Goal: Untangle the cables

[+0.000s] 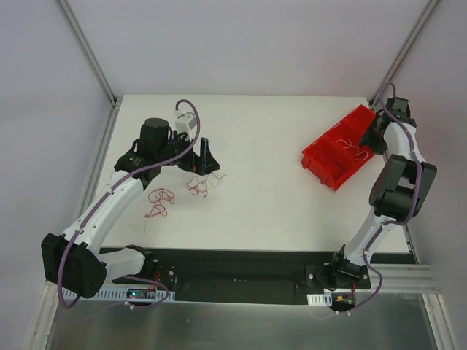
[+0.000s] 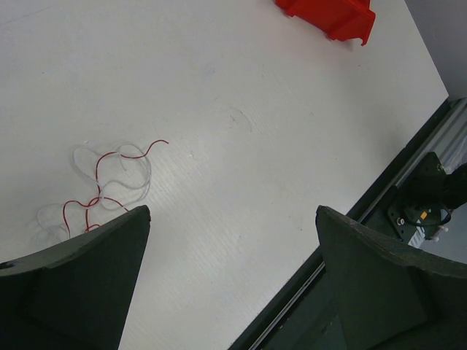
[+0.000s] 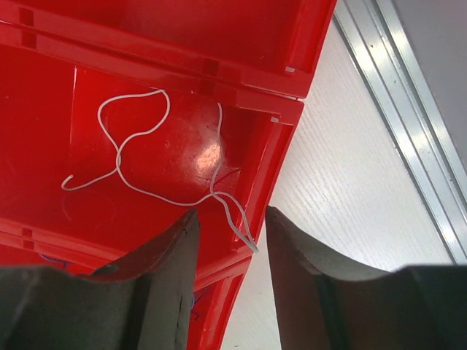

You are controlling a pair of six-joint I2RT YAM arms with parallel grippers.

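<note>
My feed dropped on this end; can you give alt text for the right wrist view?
A thin white cable lies looped in a compartment of the red bin, its end trailing over the bin's rim. That end sits in the gap between the right gripper's dark fingers, which stand apart. White table and a metal rail show at right.

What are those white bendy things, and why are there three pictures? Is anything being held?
They are two robot arms bolted to a table. One picture looks down from above on the left arm and right arm. The other two come from small cameras on the wrists, so each arm's own fingers show. On the table lie tangles of thin red and white wire, and a red bin. The left fingers stand wide apart near one tangle, holding nothing. The right fingers hang over the bin, where a white wire lies; its end sits between them but does not look pinched.
</note>
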